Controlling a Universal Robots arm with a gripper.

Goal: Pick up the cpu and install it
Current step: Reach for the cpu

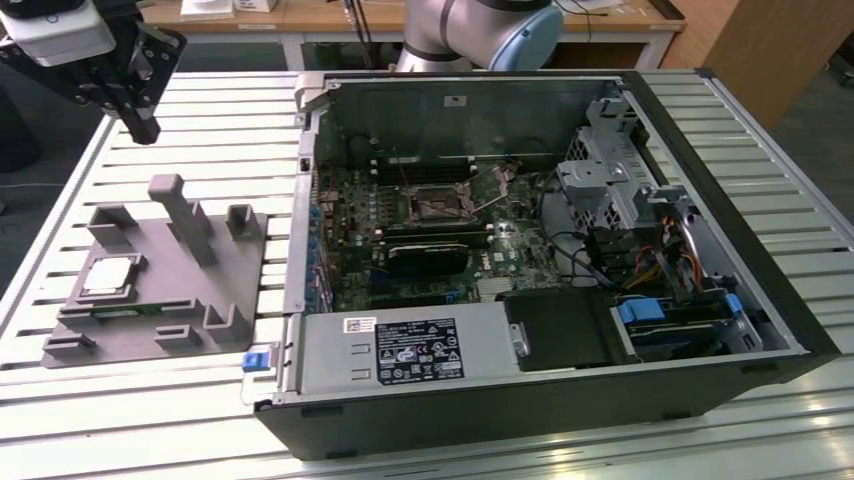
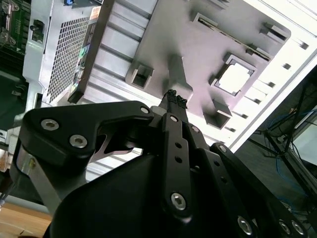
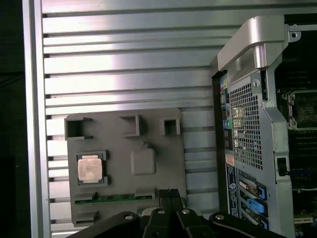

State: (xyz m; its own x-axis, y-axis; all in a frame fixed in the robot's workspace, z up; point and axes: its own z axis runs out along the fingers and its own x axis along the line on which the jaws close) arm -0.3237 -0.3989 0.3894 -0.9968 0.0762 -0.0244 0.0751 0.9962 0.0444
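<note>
I read places as a clock face laid over the exterior view. The slatted aluminium table (image 1: 200, 120) carries everything. On it, the open black desktop computer case (image 1: 441, 425) lies on its side, with its green board exposed and the black square socket frame (image 1: 438, 205) near the board's middle. Wooden benches stand behind the table at 12 o'clock.

The grey plastic tray (image 1: 180, 285) sits flat on the slats at 9 o'clock from the case, just beside it. The small square cpu with the silver metal top (image 1: 110, 276) lies flat in a square recess on the tray's 9 o'clock side, metal face up. Its edges run parallel to the tray's, and being square it has no long axis I can make out. Both wrist views show it seated there (image 3: 90, 168) (image 2: 234, 79).

A long narrow green memory stick (image 3: 114, 198) lies along the tray edge just beside the cpu.

The black gripper (image 1: 142, 130) hangs at 12 o'clock from the tray, well apart from the cpu, fingers pointing down. In the second wrist view its fingertips (image 2: 173, 96) are pressed together with nothing between them.
</note>
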